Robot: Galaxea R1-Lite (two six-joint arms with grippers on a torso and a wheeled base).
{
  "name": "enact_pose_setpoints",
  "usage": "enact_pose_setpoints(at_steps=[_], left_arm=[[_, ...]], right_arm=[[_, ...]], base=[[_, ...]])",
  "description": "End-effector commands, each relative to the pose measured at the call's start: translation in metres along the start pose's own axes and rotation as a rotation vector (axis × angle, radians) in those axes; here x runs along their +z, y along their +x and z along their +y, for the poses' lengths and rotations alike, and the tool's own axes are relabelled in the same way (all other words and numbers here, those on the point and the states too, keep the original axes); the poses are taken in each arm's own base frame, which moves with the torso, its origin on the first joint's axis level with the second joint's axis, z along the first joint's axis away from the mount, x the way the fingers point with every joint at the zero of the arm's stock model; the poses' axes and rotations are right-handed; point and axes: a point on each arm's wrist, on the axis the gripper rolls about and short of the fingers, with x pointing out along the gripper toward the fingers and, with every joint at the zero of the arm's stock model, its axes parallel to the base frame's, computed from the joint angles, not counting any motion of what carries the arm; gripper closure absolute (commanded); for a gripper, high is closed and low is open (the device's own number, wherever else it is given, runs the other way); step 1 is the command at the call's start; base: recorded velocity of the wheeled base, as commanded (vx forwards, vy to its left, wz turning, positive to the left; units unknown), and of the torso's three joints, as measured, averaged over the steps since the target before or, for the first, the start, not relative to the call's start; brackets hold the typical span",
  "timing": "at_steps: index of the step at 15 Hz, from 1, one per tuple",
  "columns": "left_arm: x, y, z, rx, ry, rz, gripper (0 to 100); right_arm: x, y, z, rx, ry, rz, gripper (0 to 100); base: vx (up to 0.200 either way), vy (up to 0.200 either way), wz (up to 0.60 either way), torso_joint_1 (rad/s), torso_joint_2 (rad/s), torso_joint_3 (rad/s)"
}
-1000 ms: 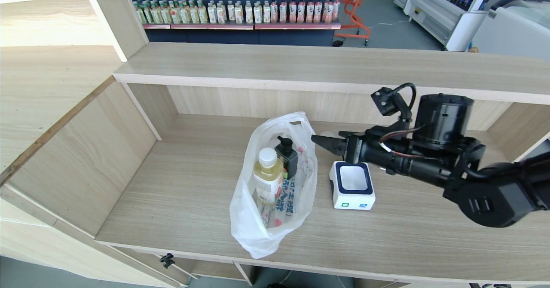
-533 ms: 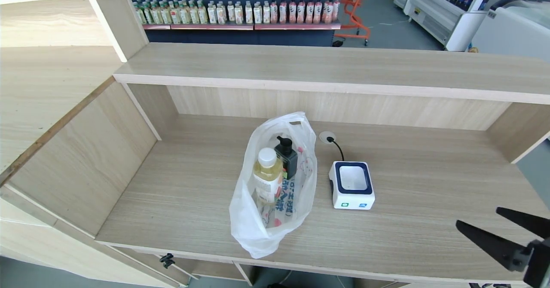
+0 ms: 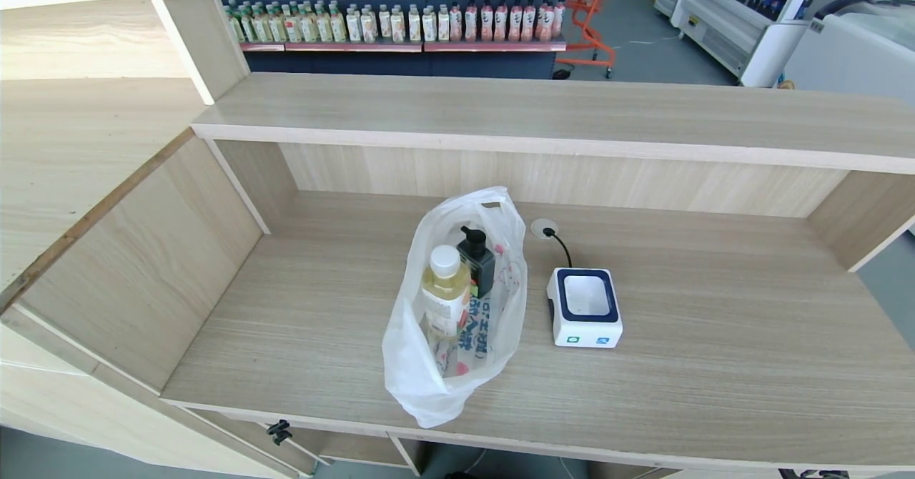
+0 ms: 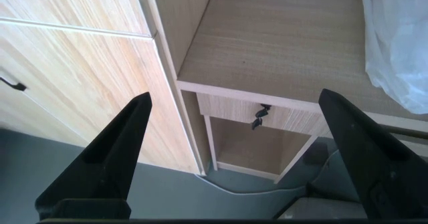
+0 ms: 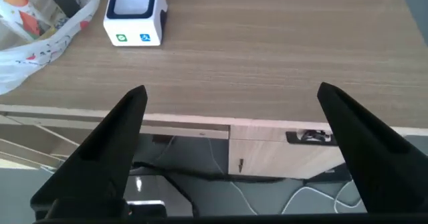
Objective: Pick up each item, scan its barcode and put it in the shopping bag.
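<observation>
The shopping bag (image 3: 457, 364) stands in the middle of the table (image 3: 715, 364). A yellow drink bottle (image 3: 444, 289) and a black pump bottle (image 3: 477, 257) are inside it. The white scanner (image 3: 585, 306) sits just beside the bag, at its 3 o'clock. The left tool (image 4: 235, 93) and the right tool (image 5: 232, 87) are both spread wide and hold nothing.

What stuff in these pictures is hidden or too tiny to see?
Head view: lower halves of the drink bottle and pump bottle, veiled by the shopping bag plastic.
Head view: any barcode on them, too small.
Left wrist view: most of the shopping bag, cut off by the picture's edge.
</observation>
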Motion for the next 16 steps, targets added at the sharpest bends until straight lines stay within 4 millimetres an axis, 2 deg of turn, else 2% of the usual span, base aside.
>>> enact_pose_setpoints(at_steps=[1,3,4,12,16], left_arm=[[0.0000,0.0000,0.0000,-0.001,0.000,0.000,0],[0.0000,0.0000,0.0000,0.001,0.000,0.000,0],[0.0000,0.0000,0.0000,-0.001,0.000,0.000,0],[0.0000,0.0000,0.0000,0.001,0.000,0.000,0],[0.0000,0.0000,0.0000,-0.001,0.003,0.000,0]], right_arm=[[-0.0039,-0.0048,0.0002,-0.010,0.001,-0.063,0],[-0.0038,-0.0049,0.0002,-0.013,0.004,-0.065,0],[-0.0038,-0.0049,0.0002,-0.011,0.003,-0.065,100],[-0.0039,-0.0048,0.0002,-0.011,0.004,-0.063,100],[-0.0039,-0.0048,0.0002,-0.011,0.004,-0.063,100]], base=[[0.000,0.000,0.00,0.000,0.00,0.000],[0.000,0.000,0.00,0.000,0.00,0.000],[0.000,0.000,0.00,0.000,0.00,0.000],[0.000,0.000,0.00,0.000,0.00,0.000],[0.200,-0.200,0.00,-0.001,0.00,0.001]])
